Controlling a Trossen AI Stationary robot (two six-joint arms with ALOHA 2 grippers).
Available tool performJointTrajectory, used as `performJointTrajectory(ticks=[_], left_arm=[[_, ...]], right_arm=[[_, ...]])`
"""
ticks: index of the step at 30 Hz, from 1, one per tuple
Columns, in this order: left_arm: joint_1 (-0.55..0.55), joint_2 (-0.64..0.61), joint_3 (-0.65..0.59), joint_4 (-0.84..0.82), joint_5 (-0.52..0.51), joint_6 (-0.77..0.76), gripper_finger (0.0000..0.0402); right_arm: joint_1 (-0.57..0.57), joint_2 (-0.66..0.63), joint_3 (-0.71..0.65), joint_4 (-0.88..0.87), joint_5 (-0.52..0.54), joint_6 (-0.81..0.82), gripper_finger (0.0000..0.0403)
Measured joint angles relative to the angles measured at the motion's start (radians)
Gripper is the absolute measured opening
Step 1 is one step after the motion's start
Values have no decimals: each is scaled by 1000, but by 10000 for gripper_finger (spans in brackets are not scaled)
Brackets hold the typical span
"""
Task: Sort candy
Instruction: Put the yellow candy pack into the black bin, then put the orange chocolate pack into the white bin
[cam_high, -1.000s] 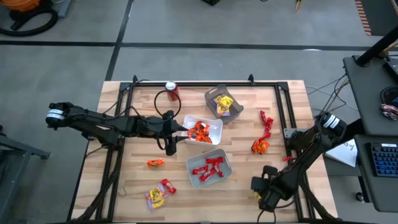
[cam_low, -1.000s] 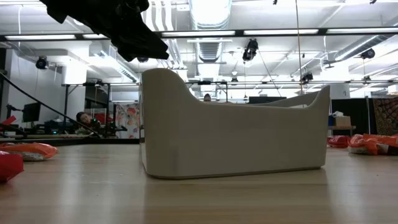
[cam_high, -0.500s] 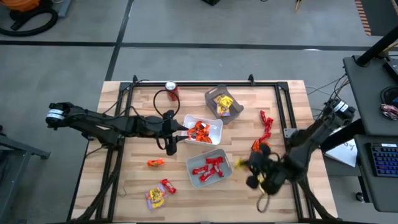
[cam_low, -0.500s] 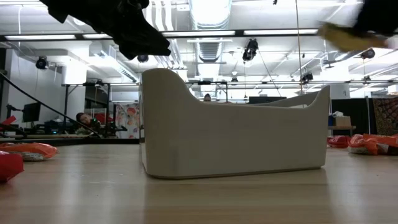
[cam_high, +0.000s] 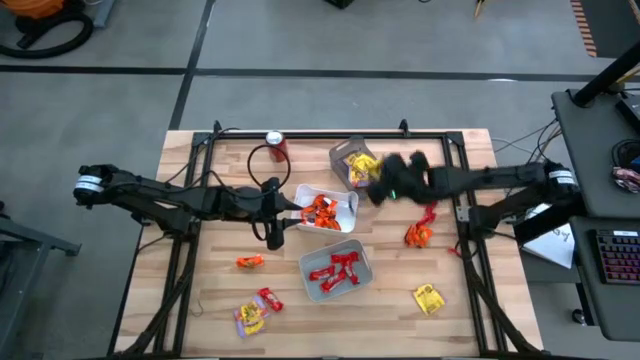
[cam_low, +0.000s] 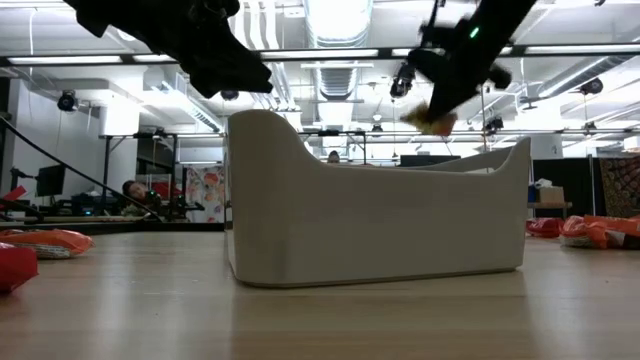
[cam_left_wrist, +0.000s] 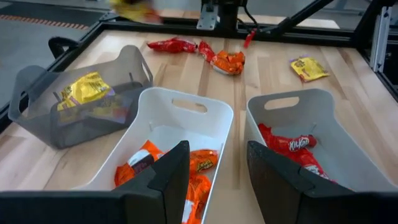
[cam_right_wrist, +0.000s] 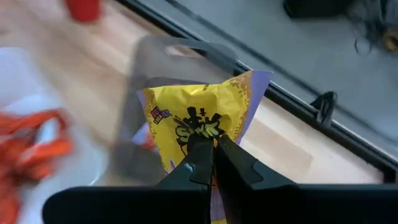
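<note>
Three trays stand mid-table: a grey tray (cam_high: 372, 180) of yellow candy, a white tray (cam_high: 345, 200) of orange candy, and a light grey tray (cam_high: 362, 262) of red candy. My right gripper (cam_high: 385, 188) hangs in the air beside the grey tray, shut on a yellow candy packet (cam_right_wrist: 200, 118). My left gripper (cam_left_wrist: 216, 177) stands open above the left end of the orange-candy tray (cam_left_wrist: 186, 115), with nothing between its fingers. Loose candy lies on the table: red (cam_high: 428, 195), orange (cam_high: 418, 235), yellow (cam_high: 428, 298), orange (cam_high: 250, 262) and a small mixed heap (cam_high: 255, 310). My right gripper pinches the yellow packet between its two shut fingers at the middle of one edge (cam_right_wrist: 207, 135). The rest of the packet spreads out beyond the fingertips. The fingers slant downward from the table's right side. The packet (cam_low: 432, 120) is lifted clear and hangs below the fingers.
A red soda can (cam_high: 276, 145) stands near the far edge, left of the grey tray. A black frame rail (cam_high: 320, 134) runs along the table's far side and down both sides. Bare wood shows at the near middle (cam_high: 330, 320).
My right gripper has swung up from the table's near right corner toward the far edge and the left, rolling as it went, carrying the yellow packet to the grey tray. Another yellow candy lies where it was. My left arm has kept still.
</note>
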Motion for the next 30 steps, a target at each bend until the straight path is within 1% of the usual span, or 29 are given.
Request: performJointTrajectory(ticks=[4, 7, 9, 11, 16, 19, 23, 30], left_arm=[[0, 0, 0, -14, 0, -15, 144], [0, 0, 0, -21, 0, -18, 144], [0, 0, -1, -21, 0, -20, 144], [0, 0, -2, -20, 0, -22, 144], [0, 0, -3, -20, 0, -24, 144], [0, 0, -3, -20, 0, -24, 144], [0, 0, -3, -20, 0, -24, 144], [0, 0, -3, -23, 0, -36, 144]], right_arm=[[-193, 44, -9, 115, -198, -121, 9], [-285, 100, -9, 219, -388, -189, 9], [-321, 141, -9, 278, -466, -210, 9], [-342, 178, -9, 305, -485, -207, 9], [-354, 247, -9, 314, -485, -203, 11], [-354, 271, -9, 330, -485, -203, 22], [-354, 285, -9, 330, -460, -204, 57], [-354, 269, -8, 327, -459, -209, 124]])
